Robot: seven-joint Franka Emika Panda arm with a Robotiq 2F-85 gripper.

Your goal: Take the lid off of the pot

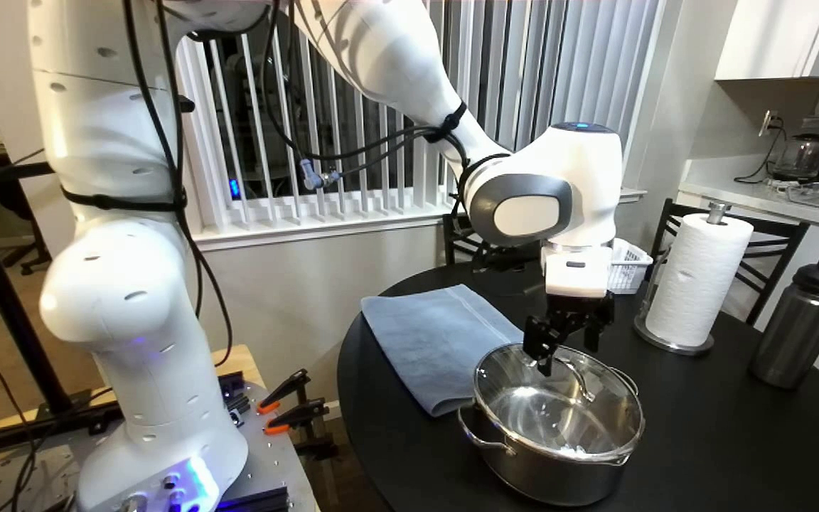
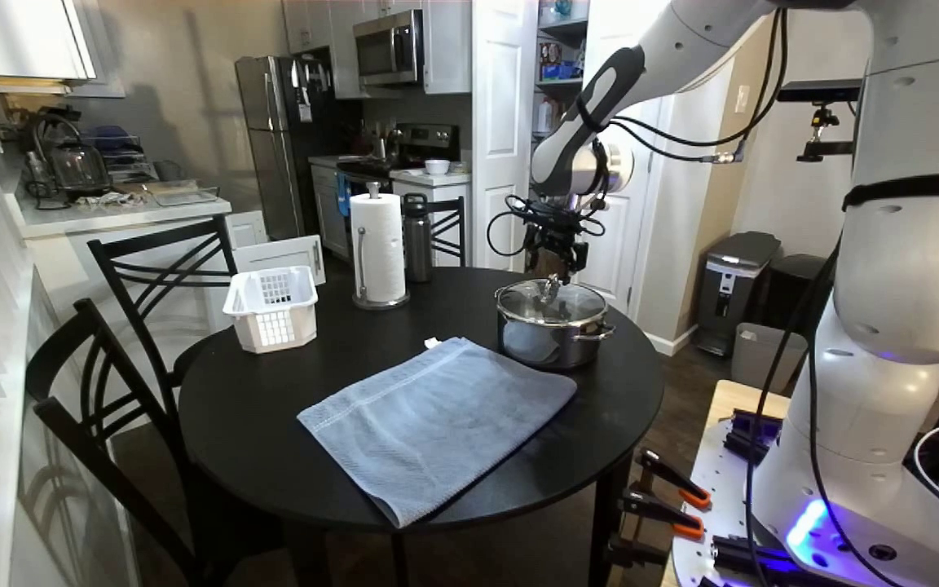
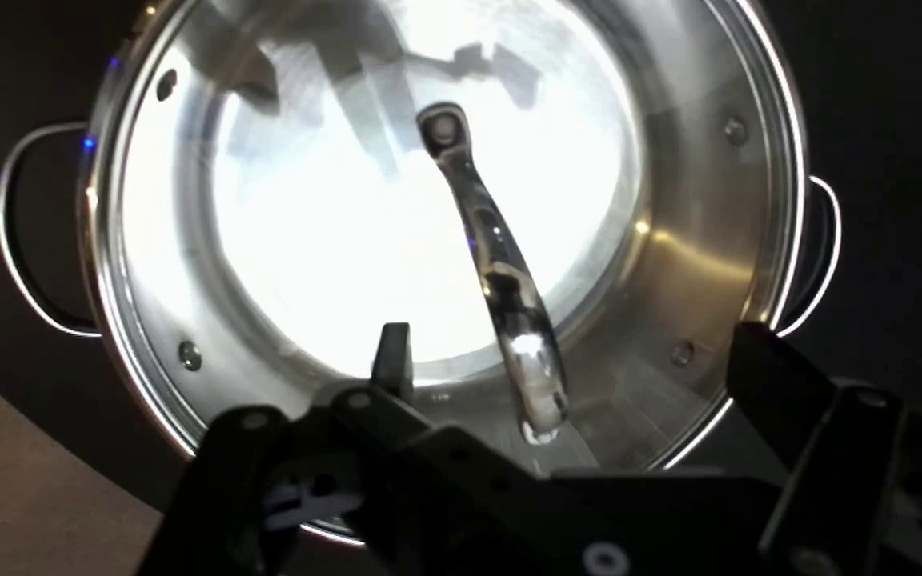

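Observation:
The shiny steel pot stands on the dark round table, and it also shows in an exterior view. The see-through glass lid lies flat on it and carries an arched shiny metal handle. The lid also shows in an exterior view. My gripper is open and empty. In the wrist view its fingers stand wide on either side of the handle's near end. In both exterior views the gripper is close over the lid. Whether a fingertip touches the lid is unclear.
A blue-grey cloth lies beside the pot on the table. A paper towel roll, a dark metal bottle and a white basket stand farther off. Chairs stand at the table's edge.

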